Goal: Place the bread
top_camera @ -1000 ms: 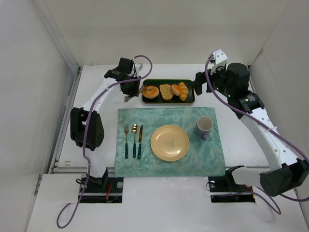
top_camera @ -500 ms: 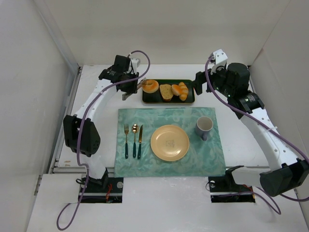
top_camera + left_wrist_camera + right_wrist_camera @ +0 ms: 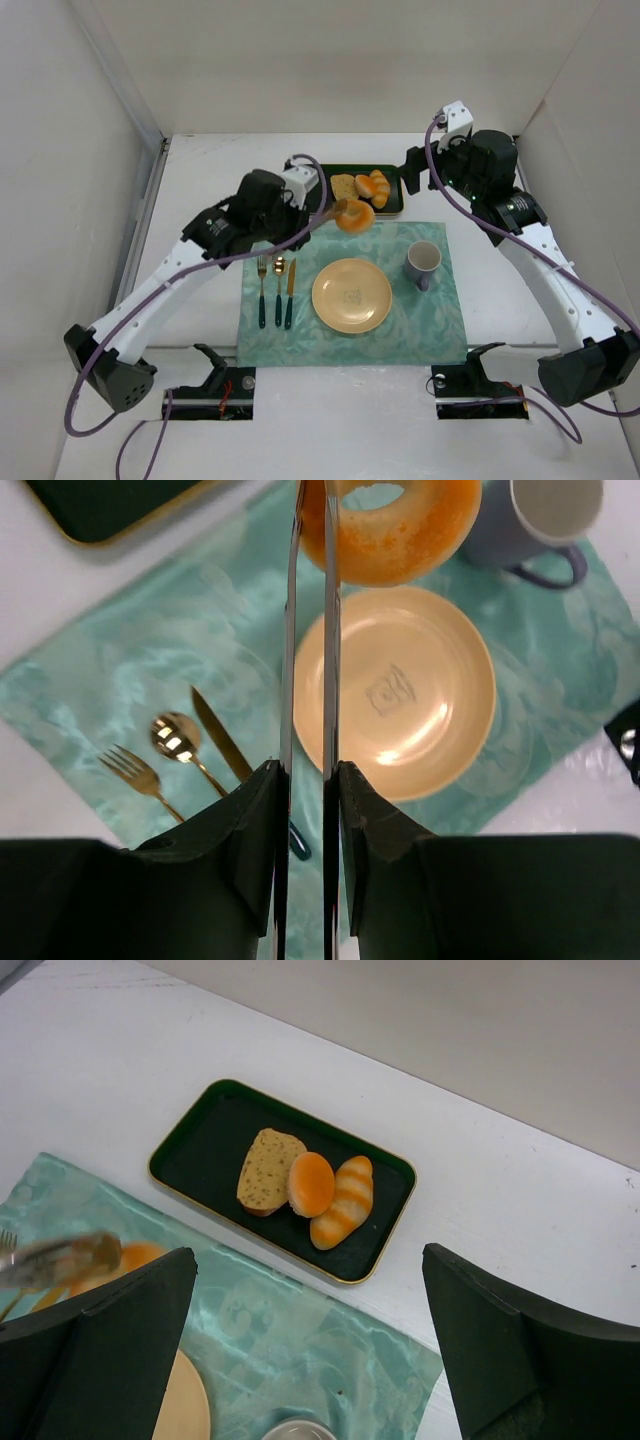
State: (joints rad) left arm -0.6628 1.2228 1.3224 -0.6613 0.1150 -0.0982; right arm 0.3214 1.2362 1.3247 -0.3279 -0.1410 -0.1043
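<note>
The bread [image 3: 354, 216] is a golden-orange ring bagel. It hangs in the air over the far part of the teal mat [image 3: 440, 320], between the tray and the yellow plate [image 3: 351, 295]. Metal tongs [image 3: 322, 219] pinch it. My left gripper [image 3: 296, 221] is shut on the tongs. In the left wrist view the tong blades [image 3: 290, 630] run out from between my fingers [image 3: 307, 770] to the bagel [image 3: 400, 530], just beyond the plate [image 3: 400, 690]. My right gripper [image 3: 415, 170] is open and empty [image 3: 308, 1255], high above the tray's right end.
The dark green tray [image 3: 393, 203] at the back holds a toast slice [image 3: 268, 1170] and two orange rolls [image 3: 312, 1182]. A grey-blue mug [image 3: 423, 262] stands right of the plate. Fork, spoon and knife [image 3: 276, 290] lie left of it. White walls close in both sides.
My left arm has lifted the bagel out of the tray's left end and swung it forward and right, over the mat. The right arm has not moved.
</note>
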